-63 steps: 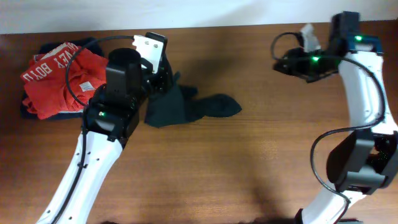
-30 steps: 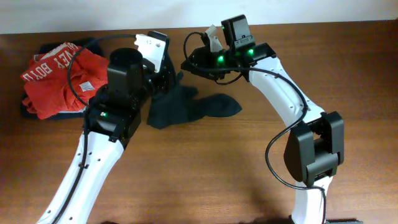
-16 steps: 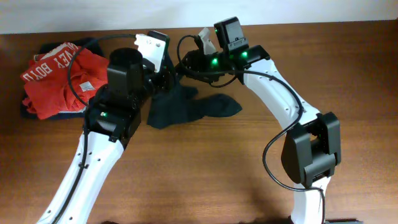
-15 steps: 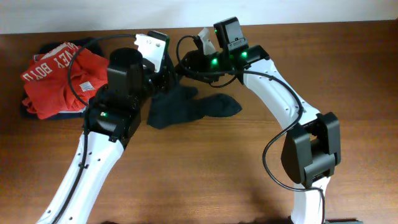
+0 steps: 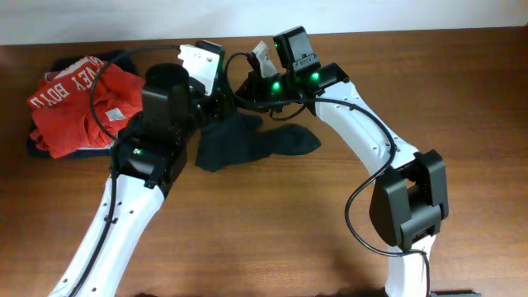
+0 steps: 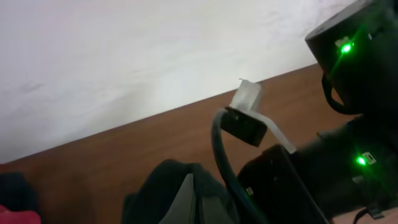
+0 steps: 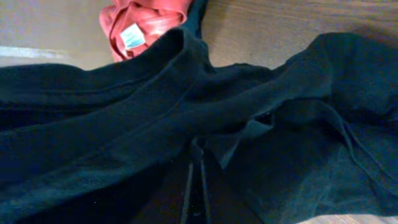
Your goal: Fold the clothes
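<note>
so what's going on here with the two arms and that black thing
Two robot arms are set on folding a black garment that hangs from the raised left hand down toward the wooden table. Both hands are at the garment. The left hand is shut, apparently on the fabric there, and the right hand is shut on a fold well below it. Nothing is folded yet. An orange-red shirt lies in a heap off to the left, out of both hands.
</note>
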You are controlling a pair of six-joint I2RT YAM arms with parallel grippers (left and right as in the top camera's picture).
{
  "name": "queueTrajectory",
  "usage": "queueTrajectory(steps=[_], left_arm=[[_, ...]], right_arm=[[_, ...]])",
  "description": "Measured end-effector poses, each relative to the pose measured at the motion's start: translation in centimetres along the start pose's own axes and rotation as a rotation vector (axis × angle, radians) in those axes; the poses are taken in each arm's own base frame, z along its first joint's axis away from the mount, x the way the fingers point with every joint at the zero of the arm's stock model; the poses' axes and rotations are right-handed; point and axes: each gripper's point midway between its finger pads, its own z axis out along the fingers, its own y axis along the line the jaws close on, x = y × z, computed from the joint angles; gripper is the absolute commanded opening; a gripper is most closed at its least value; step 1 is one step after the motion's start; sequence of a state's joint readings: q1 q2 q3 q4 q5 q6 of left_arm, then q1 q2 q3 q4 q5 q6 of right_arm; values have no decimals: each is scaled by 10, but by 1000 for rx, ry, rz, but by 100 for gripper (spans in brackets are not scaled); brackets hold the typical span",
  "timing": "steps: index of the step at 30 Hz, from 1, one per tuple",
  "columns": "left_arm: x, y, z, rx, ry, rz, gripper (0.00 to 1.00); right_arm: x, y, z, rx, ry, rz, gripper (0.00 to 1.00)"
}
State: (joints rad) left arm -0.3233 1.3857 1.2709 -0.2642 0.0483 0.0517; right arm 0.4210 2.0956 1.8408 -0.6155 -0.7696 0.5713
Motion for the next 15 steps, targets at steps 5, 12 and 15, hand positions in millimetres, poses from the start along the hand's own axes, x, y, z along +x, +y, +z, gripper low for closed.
queueTrajectory(steps=[5,12,15], left_arm=[[-3,9,0,-20,-13,-6,1],[-8,30,-2,-75,-37,-19,1],[-16,34,-3,-98,-71,-20,1]], right_arm=[[0,-26,-20,36,19,50,4],[-3,-96,-91,103,24,145,4],[9,-116,-124,128,44,174,4]])
